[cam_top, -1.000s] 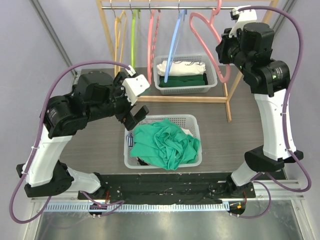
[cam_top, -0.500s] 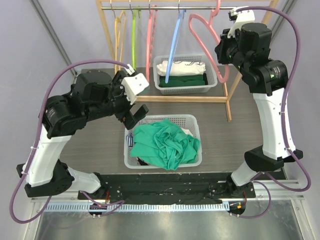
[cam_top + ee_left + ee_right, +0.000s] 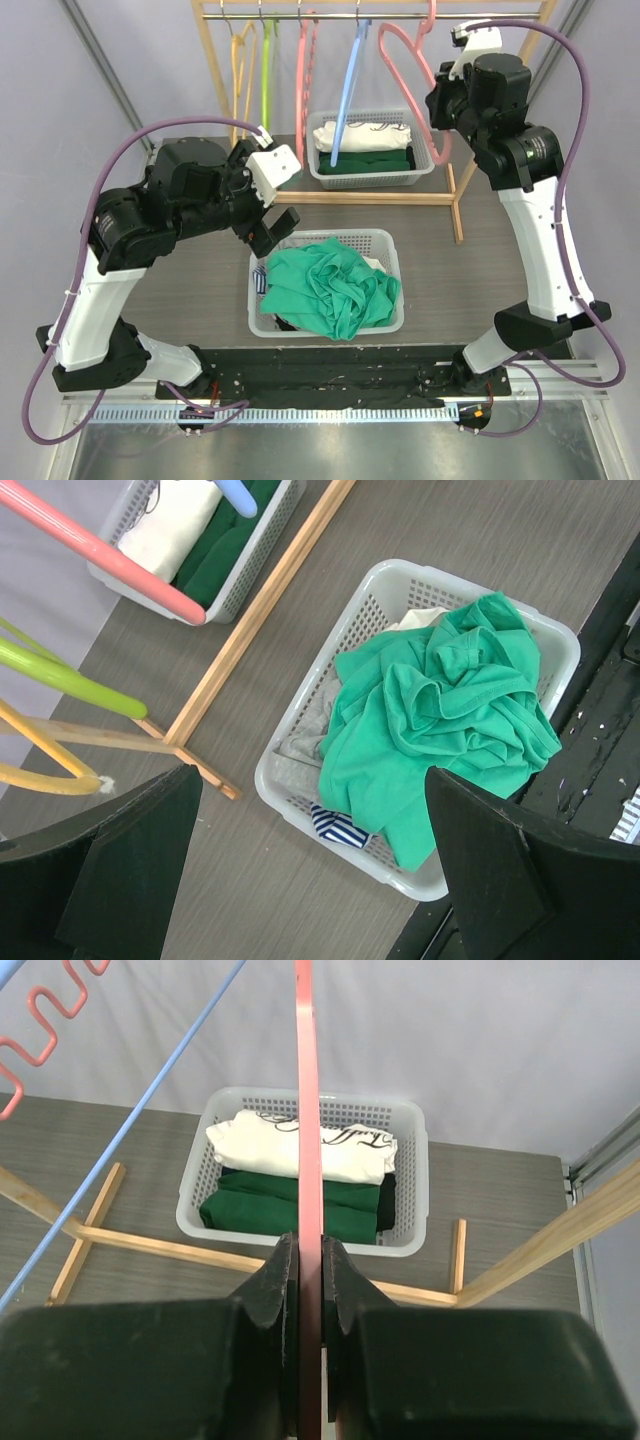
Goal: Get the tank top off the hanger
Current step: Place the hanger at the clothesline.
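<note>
Right arm reaches up high, well beyond the white mesh basket [image 3: 399,262], with the right gripper [image 3: 310,1248] pinched tight on a thin, smooth pink hanger [image 3: 305,1110]. Left arm is held up, left gripper [image 3: 312,790] spread wide well above the basket. Inside it lies crumpled green knit, likely the tank top [image 3: 440,720], heaped over other clothes [image 3: 300,750].
</note>
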You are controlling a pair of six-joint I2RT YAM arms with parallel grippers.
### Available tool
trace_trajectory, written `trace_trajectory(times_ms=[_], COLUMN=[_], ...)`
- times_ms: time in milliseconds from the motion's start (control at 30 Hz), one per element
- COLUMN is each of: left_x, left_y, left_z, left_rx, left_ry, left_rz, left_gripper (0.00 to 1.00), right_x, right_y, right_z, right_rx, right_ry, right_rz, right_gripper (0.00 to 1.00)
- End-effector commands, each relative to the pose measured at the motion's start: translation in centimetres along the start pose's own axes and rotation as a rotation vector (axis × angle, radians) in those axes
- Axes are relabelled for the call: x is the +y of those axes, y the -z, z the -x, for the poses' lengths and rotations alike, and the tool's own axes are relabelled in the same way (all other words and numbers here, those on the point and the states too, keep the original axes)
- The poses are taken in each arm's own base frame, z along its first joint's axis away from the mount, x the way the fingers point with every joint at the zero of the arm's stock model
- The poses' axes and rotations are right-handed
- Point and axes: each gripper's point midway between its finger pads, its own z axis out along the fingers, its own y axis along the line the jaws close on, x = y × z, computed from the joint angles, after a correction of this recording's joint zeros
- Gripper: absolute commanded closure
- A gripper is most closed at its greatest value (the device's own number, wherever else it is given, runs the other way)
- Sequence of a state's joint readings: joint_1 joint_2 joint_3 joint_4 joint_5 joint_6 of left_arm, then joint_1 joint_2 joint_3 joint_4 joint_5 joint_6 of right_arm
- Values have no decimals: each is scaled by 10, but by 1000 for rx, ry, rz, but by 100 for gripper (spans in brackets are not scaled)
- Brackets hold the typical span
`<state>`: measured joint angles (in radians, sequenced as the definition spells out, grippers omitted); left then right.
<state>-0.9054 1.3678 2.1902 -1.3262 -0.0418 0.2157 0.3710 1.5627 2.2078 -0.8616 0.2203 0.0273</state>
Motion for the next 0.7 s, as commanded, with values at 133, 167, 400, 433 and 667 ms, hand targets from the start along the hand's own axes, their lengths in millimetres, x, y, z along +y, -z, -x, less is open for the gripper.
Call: trace_trajectory(times_ms=[133,167,400,433,667], left_x=[3,3,4,5,4], left_y=[6,6,4,3,5], left_z=[7,7,7,6,4], left_rx=[-34,-32,-26,-24,-20], left_ry=[-2,-3,-7,-9,-14], left_rz=[7,8,11,12,11], left_gripper=[0,0,0,0,0], right_x=[-11,-12,-33,-34,-22], right_y=[13,11,59,67,124], right_z=[-39,-47,-19,-15,-16], right_rx=[77,90,-34,-53,-72], right_ry=[-12,-8,-51,-60,-94], right_rz=[-52,-59,-122,-115,24], right_gripper=[45,35,0,0,0])
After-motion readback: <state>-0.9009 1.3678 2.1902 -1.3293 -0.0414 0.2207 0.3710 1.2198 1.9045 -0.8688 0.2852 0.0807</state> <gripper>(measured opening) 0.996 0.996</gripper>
